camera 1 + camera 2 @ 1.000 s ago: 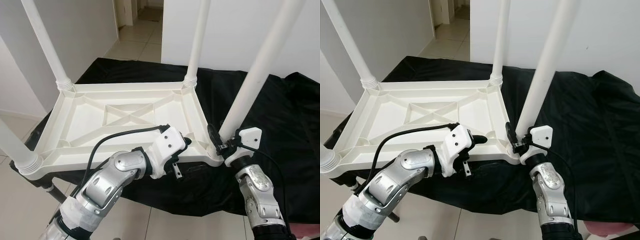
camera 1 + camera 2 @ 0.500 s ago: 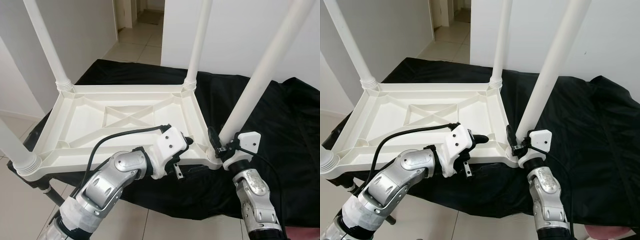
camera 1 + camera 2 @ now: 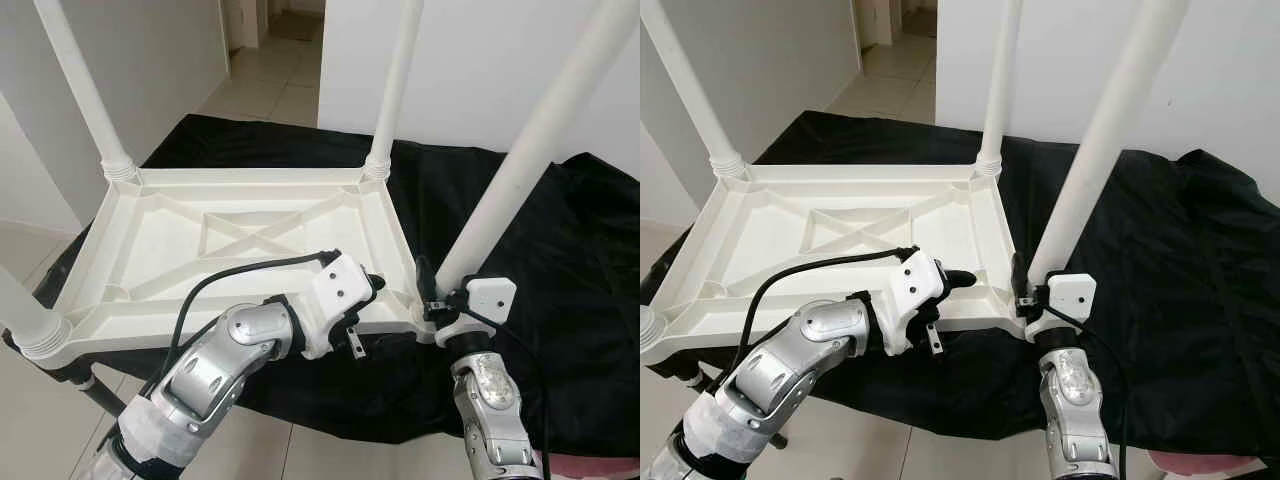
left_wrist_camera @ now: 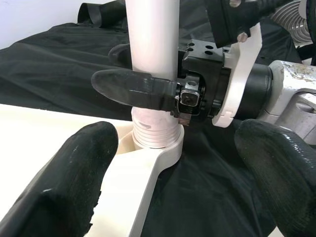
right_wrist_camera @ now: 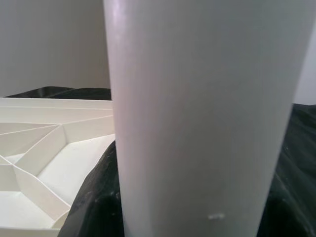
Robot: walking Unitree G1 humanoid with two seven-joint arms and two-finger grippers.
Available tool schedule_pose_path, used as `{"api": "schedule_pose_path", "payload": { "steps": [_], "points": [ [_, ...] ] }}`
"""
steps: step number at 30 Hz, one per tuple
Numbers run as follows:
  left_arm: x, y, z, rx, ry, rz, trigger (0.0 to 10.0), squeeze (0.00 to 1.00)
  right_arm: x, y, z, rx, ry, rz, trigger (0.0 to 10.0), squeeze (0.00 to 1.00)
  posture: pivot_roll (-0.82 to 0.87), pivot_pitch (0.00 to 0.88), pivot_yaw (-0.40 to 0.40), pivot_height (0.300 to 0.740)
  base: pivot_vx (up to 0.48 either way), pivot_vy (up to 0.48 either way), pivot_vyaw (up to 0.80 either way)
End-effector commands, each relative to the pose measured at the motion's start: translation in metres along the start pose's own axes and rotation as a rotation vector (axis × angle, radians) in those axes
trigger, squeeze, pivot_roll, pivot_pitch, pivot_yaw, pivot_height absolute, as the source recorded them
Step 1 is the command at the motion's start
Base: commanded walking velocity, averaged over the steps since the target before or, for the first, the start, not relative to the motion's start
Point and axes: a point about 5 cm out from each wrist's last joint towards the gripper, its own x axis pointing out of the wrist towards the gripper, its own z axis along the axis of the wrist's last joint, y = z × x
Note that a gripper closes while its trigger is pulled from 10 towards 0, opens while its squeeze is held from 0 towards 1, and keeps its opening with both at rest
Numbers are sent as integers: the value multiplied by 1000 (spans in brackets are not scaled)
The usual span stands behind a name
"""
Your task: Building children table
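Note:
A white plastic children's table (image 3: 240,230) lies upside down on a black cloth, with its legs pointing up. My right gripper (image 3: 436,296) is shut on the near right leg (image 3: 530,160) just above its threaded base at the table's corner. One of its black fingers (image 4: 133,89) wraps that leg (image 4: 150,49). The same leg (image 5: 197,123) stands close before the right wrist camera. My left gripper (image 3: 368,294) is open at the table's near rim, a little left of that corner. Its fingers (image 4: 84,177) stand wide apart.
The black cloth (image 3: 590,260) covers a stand and spreads out to the right. Other legs rise at the far left (image 3: 85,95), far right (image 3: 395,85) and near left (image 3: 20,300). A tiled floor and a doorway (image 3: 270,40) lie beyond.
The view has shifted a little. My right forearm now stands lower and closer under the corner, gripper still on the leg. The left gripper keeps its place at the rim.

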Motion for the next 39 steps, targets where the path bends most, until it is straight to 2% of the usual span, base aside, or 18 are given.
{"api": "schedule_pose_path", "payload": {
  "steps": [1, 6, 7, 15, 17, 19, 22, 24, 26, 27, 30, 35, 39],
  "points": [
    [-2, 1, 0, 3, 9, 24, 10000, 0, -11, 11, -27, 18, 154, 46, 10000, 0, -59, 0, -26, 740, 0, 0, 0],
    [-1, 0, 0, 3, 9, 22, 10000, 0, -7, 9, -26, 27, 188, -28, 10000, 0, -61, 0, -27, 740, 0, 0, 0],
    [-1, 0, 0, 2, 9, 21, 10000, 0, -4, 9, -27, 32, 211, -82, 10000, 0, -61, 0, -27, 740, 0, 0, 0],
    [-1, 0, 0, 2, 9, 21, 10000, 0, -4, 9, -27, 32, 211, -82, 10000, 0, -61, 0, -27, 740, 0, 0, 0],
    [-2, 0, 0, 2, 9, 24, 10000, 0, 3, 12, -25, 86, 240, -180, 10000, 0, -48, 0, -36, 740, 0, 0, 0],
    [-2, 0, 0, 2, 10, 27, 10000, 0, 5, 13, -24, 116, 249, -229, 10000, 0, -47, 0, -37, 740, 0, 0, 0],
    [-2, 0, 0, 1, 11, 29, 10000, 0, 6, 13, -25, 151, 256, -277, 10000, 0, -46, 0, -37, 740, 0, 0, 0],
    [-2, 0, 0, 3, 10, 29, 10000, 0, 3, 9, -28, 192, 270, -370, 10000, 0, -45, 0, -38, 740, 0, 0, 0],
    [-2, 0, 0, 3, 10, 29, 10000, 0, 3, 9, -28, 192, 270, -370, 10000, 0, -45, 0, -38, 740, 0, 0, 0],
    [-3, 0, 0, 3, 11, 31, 10000, 0, 1, 1, -28, 190, 269, -455, 10000, 0, -44, 0, -38, 740, 0, 0, 0],
    [-2, 1, 0, 2, 10, 34, 10000, 0, 1, -4, -27, 149, 265, -488, 10000, 0, -44, 0, -38, 740, 0, 0, 0],
    [-3, 1, 0, 3, 10, 34, 10000, 0, 2, -5, -23, 84, 252, -463, 10000, 0, -42, 0, -37, 740, 0, 0, 0],
    [-3, 1, 0, 3, 13, 35, 10000, 0, 2, 1, -22, -18, 240, -377, 10000, 0, -43, 0, -37, 740, 0, 0, 0]
  ]
}}
